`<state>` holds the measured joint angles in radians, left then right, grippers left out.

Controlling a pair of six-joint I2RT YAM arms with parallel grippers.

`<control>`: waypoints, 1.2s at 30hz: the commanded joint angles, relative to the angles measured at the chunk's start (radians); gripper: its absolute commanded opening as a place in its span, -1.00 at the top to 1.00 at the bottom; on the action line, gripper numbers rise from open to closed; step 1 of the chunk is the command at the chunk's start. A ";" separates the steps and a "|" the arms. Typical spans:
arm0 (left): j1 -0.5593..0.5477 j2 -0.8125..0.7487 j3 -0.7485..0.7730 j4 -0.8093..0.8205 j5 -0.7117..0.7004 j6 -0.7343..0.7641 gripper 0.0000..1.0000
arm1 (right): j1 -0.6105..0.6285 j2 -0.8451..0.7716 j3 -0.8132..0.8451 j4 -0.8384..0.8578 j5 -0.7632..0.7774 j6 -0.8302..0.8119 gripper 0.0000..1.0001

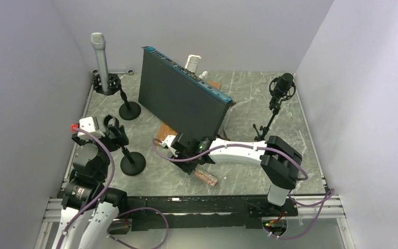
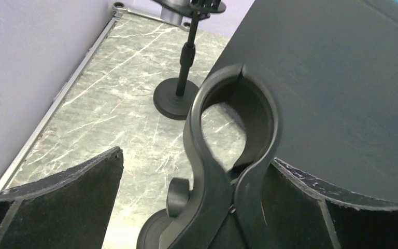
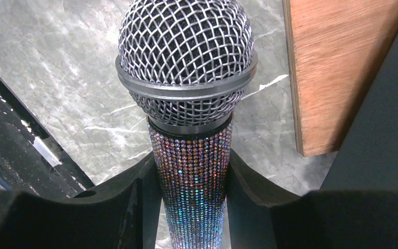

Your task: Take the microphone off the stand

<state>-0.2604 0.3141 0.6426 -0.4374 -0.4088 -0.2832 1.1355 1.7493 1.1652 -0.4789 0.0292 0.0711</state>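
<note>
A microphone with a rhinestone body and a silver mesh head (image 3: pixel 186 67) sits between the fingers of my right gripper (image 3: pixel 193 166), which is shut on its body. In the top view the right gripper (image 1: pixel 185 154) holds it low over the table, right of the stand, and its sparkly tail (image 1: pixel 206 178) sticks out toward the near edge. The black stand's clip (image 2: pixel 236 129) is empty. My left gripper (image 2: pixel 197 161) is open around the clip's lower part. The right finger (image 2: pixel 342 212) is next to the clip and the left finger (image 2: pixel 67 197) is well apart. The stand's round base (image 1: pixel 133 164) rests on the table.
A silver microphone (image 1: pixel 99 52) stands in another stand at the back left. A black microphone on a tripod (image 1: pixel 282 87) stands at the back right. A large black box (image 1: pixel 186 96) leans on a wooden board (image 1: pixel 166 130) in the middle.
</note>
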 commanded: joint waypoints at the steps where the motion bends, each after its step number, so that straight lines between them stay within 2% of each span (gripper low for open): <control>1: 0.003 0.043 0.176 -0.139 0.029 -0.082 -0.99 | -0.023 0.009 -0.006 0.077 -0.046 -0.021 1.00; 8: 0.003 0.242 0.556 -0.507 -0.056 -0.263 -0.99 | -0.027 0.035 -0.022 0.096 -0.033 -0.035 1.00; 11: 0.003 0.334 0.664 -0.629 -0.056 -0.316 -0.99 | -0.029 0.039 -0.022 0.104 -0.031 -0.032 1.00; 13: 0.003 0.359 0.691 -0.635 0.002 -0.297 -0.98 | -0.033 0.037 -0.020 0.107 -0.031 -0.030 1.00; 17: 0.003 0.353 0.662 -0.580 0.087 -0.192 -0.73 | -0.036 0.036 -0.007 0.109 -0.031 -0.037 1.00; 18: 0.003 0.342 0.646 -0.560 0.093 -0.164 -0.74 | -0.036 0.037 -0.003 0.108 -0.031 -0.038 1.00; 20: 0.003 0.317 0.623 -0.515 0.137 -0.069 -0.94 | -0.036 0.035 0.000 0.105 -0.032 -0.041 1.00; 21: 0.003 0.310 0.624 -0.513 0.138 -0.033 -0.98 | -0.036 0.031 0.000 0.104 -0.032 -0.042 1.00; 25: 0.003 0.311 0.625 -0.536 0.122 0.039 -0.98 | -0.036 0.014 -0.013 0.112 -0.031 -0.042 1.00; 28: 0.003 0.333 0.597 -0.538 0.167 0.073 -0.82 | -0.036 0.011 -0.010 0.117 -0.031 -0.038 1.00; 31: 0.003 0.364 0.584 -0.536 0.190 0.082 -0.43 | -0.036 0.019 0.007 0.111 -0.021 -0.038 1.00; 36: 0.003 0.391 0.573 -0.550 0.182 0.080 0.06 | -0.036 0.026 0.034 0.095 0.005 -0.040 1.00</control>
<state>-0.2604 0.6857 1.2224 -0.9936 -0.2462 -0.2314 1.1046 1.7897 1.1500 -0.4141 0.0059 0.0441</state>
